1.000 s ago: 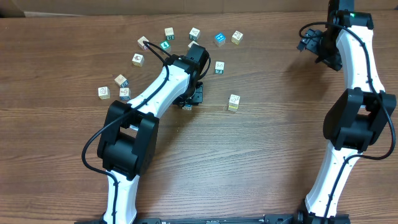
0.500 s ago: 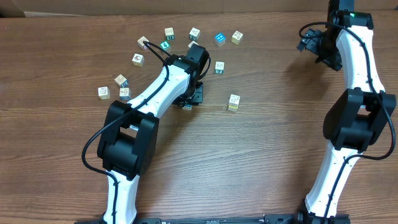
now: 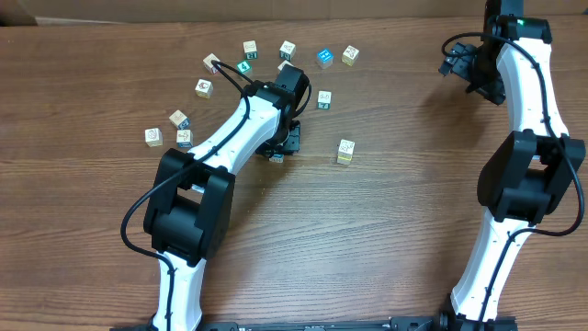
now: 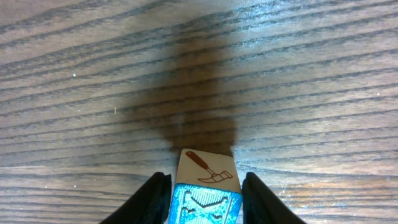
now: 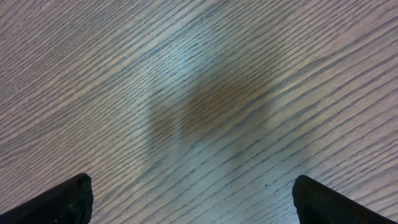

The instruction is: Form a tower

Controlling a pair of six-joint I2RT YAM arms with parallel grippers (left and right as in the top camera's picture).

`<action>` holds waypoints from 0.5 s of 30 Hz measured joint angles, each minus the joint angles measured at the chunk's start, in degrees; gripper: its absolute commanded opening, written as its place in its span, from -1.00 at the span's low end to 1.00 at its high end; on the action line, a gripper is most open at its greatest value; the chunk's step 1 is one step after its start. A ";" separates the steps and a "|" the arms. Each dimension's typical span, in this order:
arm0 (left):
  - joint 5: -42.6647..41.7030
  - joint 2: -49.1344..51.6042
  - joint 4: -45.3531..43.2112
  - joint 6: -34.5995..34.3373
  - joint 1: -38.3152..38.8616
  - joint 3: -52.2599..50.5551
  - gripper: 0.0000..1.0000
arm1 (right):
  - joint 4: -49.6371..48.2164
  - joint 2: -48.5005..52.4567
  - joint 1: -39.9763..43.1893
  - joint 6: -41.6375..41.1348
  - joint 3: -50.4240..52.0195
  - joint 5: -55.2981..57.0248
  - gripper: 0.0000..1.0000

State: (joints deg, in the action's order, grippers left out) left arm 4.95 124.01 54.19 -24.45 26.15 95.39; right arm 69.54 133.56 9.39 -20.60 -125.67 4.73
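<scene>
My left gripper (image 3: 279, 147) is down on the table near the middle and open around a small picture cube (image 4: 205, 204). That cube has a blue face toward the wrist camera and a pale face with a trowel drawing; in the left wrist view the two dark fingers (image 4: 155, 193) flank it closely. My right gripper (image 3: 457, 64) hangs open at the far right, with only bare wood between its fingertips (image 5: 62, 199). A stack of two cubes with a white top and a yellow-green side stands to the right of the left gripper. No other tower shows in any view.
Several loose picture cubes lie scattered behind and left of the left arm, among them a blue one (image 3: 324, 57), a pale one (image 3: 203, 88) and a pair (image 3: 153, 136) at the far left. One more cube (image 3: 324, 98) sits beside the left wrist.
</scene>
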 measured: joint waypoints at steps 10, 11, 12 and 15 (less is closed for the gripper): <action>-0.02 0.00 0.00 -0.44 0.00 0.00 -0.30 | -0.02 0.00 0.00 -0.04 0.00 0.00 1.00; -0.02 0.00 0.00 -0.44 0.00 0.00 -0.30 | 0.00 0.00 0.00 0.00 0.00 -0.02 1.00; -0.02 0.00 0.00 -0.44 0.00 0.00 -0.28 | -0.02 0.00 0.00 0.00 0.00 0.00 1.00; -0.02 0.00 0.04 -0.44 0.00 0.00 -0.23 | 0.00 0.00 0.00 -0.02 0.00 -0.02 1.00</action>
State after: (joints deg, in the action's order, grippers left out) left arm 4.93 124.01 54.24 -24.88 26.15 95.39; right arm 69.54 133.56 9.39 -20.62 -125.67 4.71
